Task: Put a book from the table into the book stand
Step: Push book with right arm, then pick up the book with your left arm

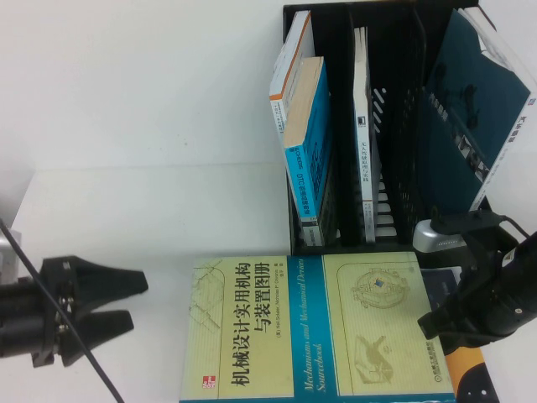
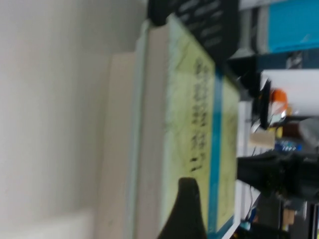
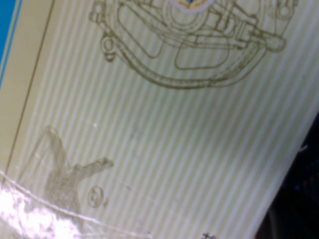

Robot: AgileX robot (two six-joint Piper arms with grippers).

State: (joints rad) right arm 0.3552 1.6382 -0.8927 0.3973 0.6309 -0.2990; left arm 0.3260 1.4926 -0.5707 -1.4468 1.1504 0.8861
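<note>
the book point(image 1: 315, 327) lies flat on the table point(image 1: 126, 126) at the bottom centre of the high view, pale yellow-green cover up, teal band across its middle, its right end resting on a black book with an orange patch point(image 1: 463, 363). the left gripper point(image 1: 117, 302) sits at the lower left of the frame, just off the book's left edge, fingers spread and holding nothing; its wrist view looks along the thick white page block. the right gripper point(image 1: 436, 323) is at the lower right, low over the book's right end, the camera almost against the cover; whether its fingers are parted or closed cannot be told from here.

the risk, as i judge it: the book is large and thick, so a pinch at one end could let it sag or twist out of the fingers during the lift, and the book underneath may get dragged along.

further up, the book stand point(image 1: 394, 126) fills the upper right of the frame, slots facing the arms. a blue book point(image 1: 306, 138) leans in the left slot, a thin white one point(image 1: 362, 126) stands in the next, a dark teal one point(image 1: 482, 92) tilts at the right edge. the open slots look narrow, so a tilted entry could catch a divider or push the rack back.
</note>
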